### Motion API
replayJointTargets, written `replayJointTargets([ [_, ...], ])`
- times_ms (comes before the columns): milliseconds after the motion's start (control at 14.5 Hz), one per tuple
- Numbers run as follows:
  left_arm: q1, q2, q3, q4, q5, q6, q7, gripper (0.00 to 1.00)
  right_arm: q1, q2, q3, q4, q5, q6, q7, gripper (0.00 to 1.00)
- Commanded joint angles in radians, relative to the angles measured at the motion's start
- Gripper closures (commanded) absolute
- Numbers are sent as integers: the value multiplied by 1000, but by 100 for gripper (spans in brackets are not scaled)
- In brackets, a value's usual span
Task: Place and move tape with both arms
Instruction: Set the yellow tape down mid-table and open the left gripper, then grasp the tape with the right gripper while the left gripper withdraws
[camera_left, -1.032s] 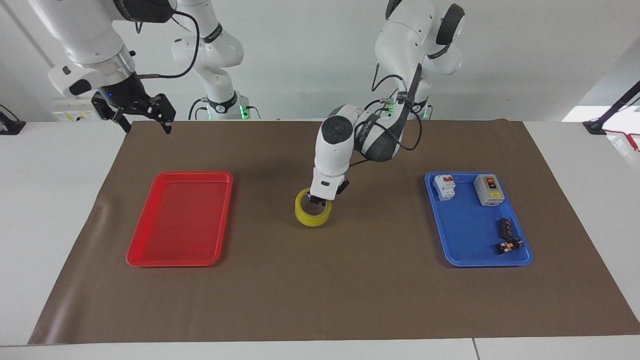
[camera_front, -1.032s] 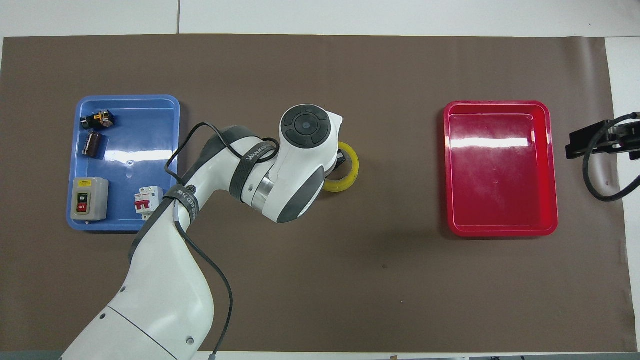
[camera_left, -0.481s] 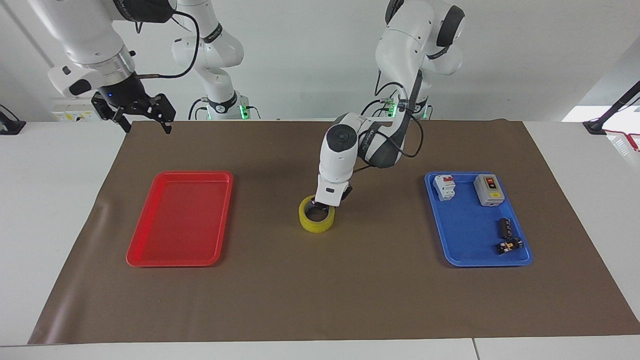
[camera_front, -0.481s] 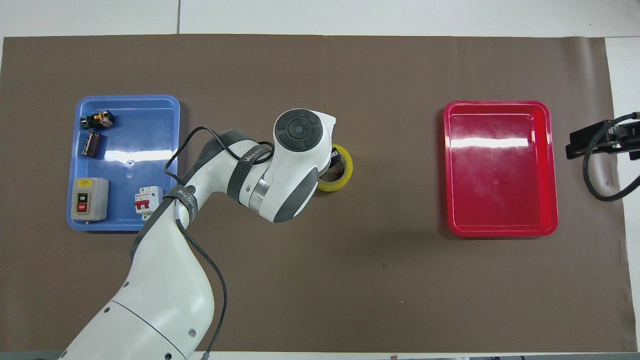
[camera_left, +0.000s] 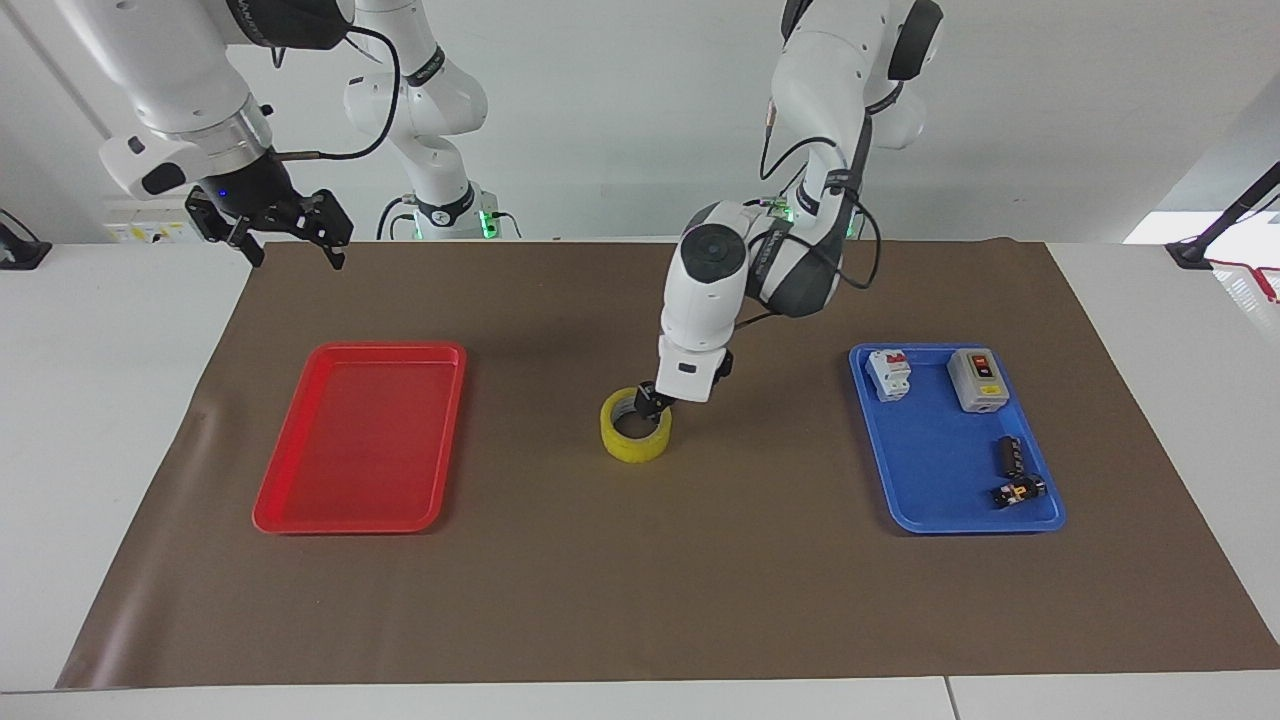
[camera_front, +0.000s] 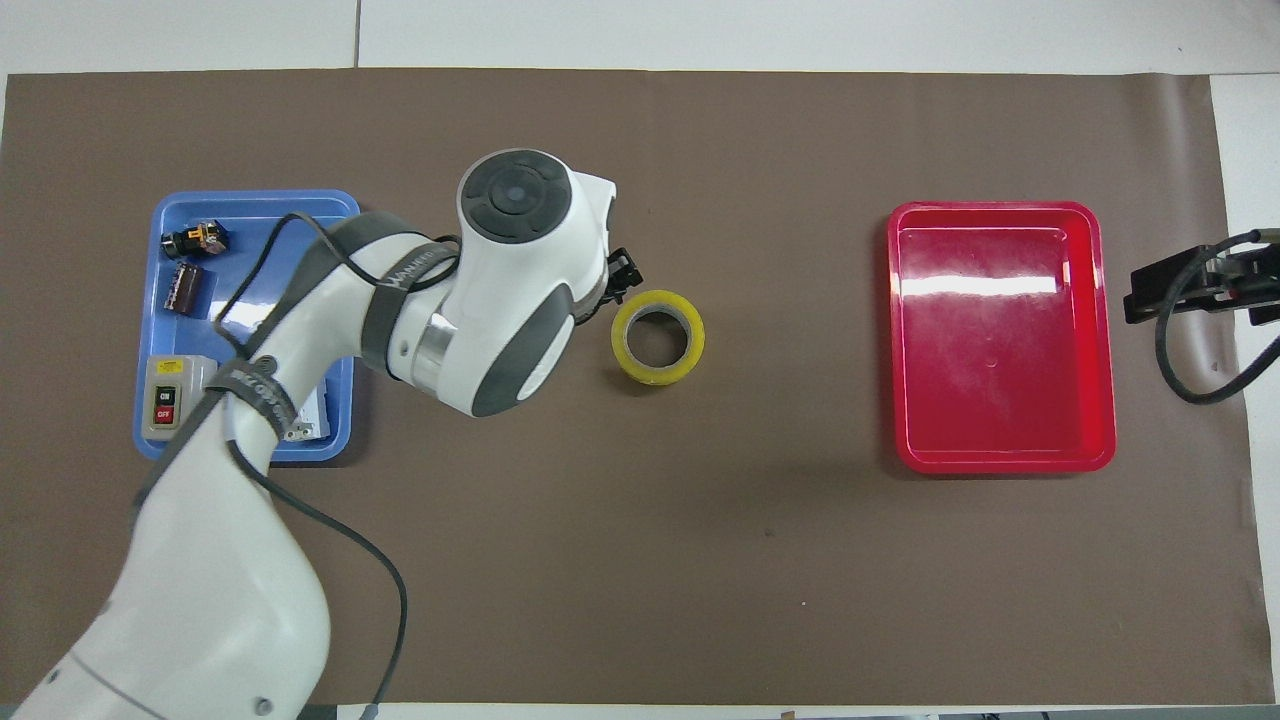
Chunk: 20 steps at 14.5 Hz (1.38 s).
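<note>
The tape (camera_left: 632, 450) (camera_front: 660, 373), a yellow roll with a pale core, lies flat on the brown mat (camera_left: 640, 590) midway between the two trays. My left gripper (camera_left: 650, 402) (camera_front: 622, 282) hangs just above the roll's rim on the side toward the blue tray. It is open and holds nothing. The left arm's white wrist stands steeply over it. My right gripper (camera_left: 292, 240) (camera_front: 1180, 290) waits open and empty in the air over the mat's edge at the right arm's end, near the red tray.
A red tray (camera_left: 360, 347) (camera_front: 1000, 207) lies bare toward the right arm's end. A blue tray (camera_left: 935, 450) (camera_front: 280, 250) toward the left arm's end holds a grey switch box (camera_left: 977, 380), a white breaker (camera_left: 889, 374) and small dark parts (camera_left: 1015, 470).
The left gripper set the tape flat on the mat, opened and let it go. It then rose and drew back toward the blue tray. The right arm barely moved.
</note>
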Motion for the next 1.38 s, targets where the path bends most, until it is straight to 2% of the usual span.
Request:
replayJointTargets([
  [0, 138, -144, -4, -39, 14, -163, 191, 0, 5, -29, 13, -44, 45, 26, 2, 0],
  [206, 322, -237, -4, -36, 14, -292, 505, 0, 118, -32, 15, -96, 61, 101, 5, 0],
  [344, 419, -283, -4, -37, 15, -356, 708, 0, 213, 30, 15, -97, 52, 164, 13, 0],
  [481, 465, -322, -2, -40, 15, -427, 849, 0, 289, 96, 15, -98, 35, 254, 101, 0],
  [688, 482, -365, 1, -42, 33, -487, 919, 0, 403, 205, 15, -103, 32, 411, 287, 0],
  [963, 507, -408, -12, -94, 34, -469, 914, 0, 497, 330, 15, -101, 3, 535, 386, 0],
  [1101, 501, -419, -10, -100, 34, -469, 916, 0, 520, 416, 15, -109, -16, 661, 394, 0],
  [1238, 493, -417, -9, -103, 32, -431, 919, 0, 518, 437, 15, -158, -31, 742, 365, 0],
  [1307, 490, -414, -9, -100, 32, -420, 914, 0, 518, 425, 15, -226, -39, 805, 317, 0],
])
